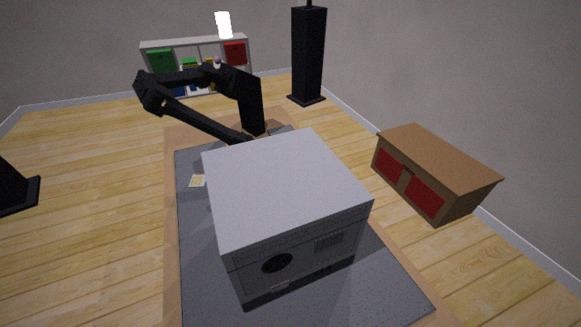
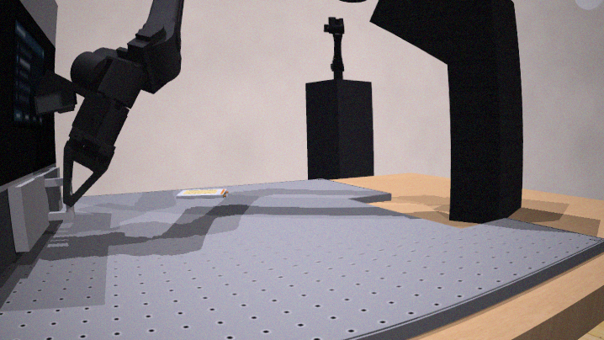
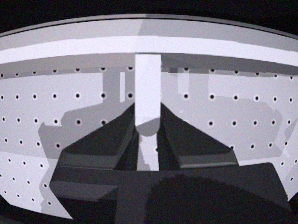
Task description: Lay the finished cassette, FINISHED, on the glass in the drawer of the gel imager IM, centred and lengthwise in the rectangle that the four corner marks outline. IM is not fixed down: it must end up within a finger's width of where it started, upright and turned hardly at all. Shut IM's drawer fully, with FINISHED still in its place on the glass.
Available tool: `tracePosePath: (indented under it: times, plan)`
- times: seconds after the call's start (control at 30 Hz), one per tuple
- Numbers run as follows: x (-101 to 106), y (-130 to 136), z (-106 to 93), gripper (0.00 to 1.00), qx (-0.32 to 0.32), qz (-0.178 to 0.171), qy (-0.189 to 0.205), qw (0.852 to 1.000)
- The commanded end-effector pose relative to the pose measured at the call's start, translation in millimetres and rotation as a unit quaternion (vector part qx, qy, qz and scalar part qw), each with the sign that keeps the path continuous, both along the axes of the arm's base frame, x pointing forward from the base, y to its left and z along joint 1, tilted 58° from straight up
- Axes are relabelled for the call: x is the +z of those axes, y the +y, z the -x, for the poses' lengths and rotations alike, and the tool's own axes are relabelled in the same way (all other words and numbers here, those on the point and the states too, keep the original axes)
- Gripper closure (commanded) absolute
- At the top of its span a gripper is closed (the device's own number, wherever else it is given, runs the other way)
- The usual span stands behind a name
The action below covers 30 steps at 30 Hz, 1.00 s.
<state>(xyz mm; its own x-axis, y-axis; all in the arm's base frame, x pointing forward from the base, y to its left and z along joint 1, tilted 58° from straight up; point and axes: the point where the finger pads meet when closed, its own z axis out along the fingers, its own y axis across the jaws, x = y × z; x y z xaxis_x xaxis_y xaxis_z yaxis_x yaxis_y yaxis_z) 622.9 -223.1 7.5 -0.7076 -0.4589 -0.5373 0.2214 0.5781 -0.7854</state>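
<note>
Fingers (image 2: 90, 179), black and tapering, are clenched on the pale, round-ended drawer handle (image 2: 55, 215) (image 3: 148, 90), one on each side of it. Gripping it there makes sense: the handle lets a straight pull act on the drawer, and as the big grey box-shaped gel imager (image 1: 284, 187) (image 2: 46, 139) is not fixed down, a sideways tug would likely twist or drag it. The wrist is pitched down toward the pale drawer front (image 2: 27, 215) (image 3: 75, 47), probably to reach the low handle. That front seems to stand a little out from the housing; how far the drawer is out I cannot tell, and the glass is out of sight.

The flat white cassette with a yellow face and orange end (image 1: 197, 180) (image 2: 202, 193) lies on the grey perforated tabletop (image 1: 195, 227) (image 2: 295, 253) (image 3: 30, 107), apart from the imager, presumably left aside until the drawer is open. It looks thin and rectangular, yellow side up, the orange marking at one short end; any lettering is too small to read. Its slim edge will probably call for a low, careful pinch.
</note>
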Motion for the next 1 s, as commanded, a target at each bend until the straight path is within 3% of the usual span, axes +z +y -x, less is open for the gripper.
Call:
tracePosePath:
  times: [0.0, 0.97]
  plan:
    - [-46.1, -16.4, 38.8, 0.92, -0.025, -0.009, 0.053, 0.998]
    - [-47.4, -16.8, 40.1, 0.92, -0.033, -0.015, 0.068, 0.997]
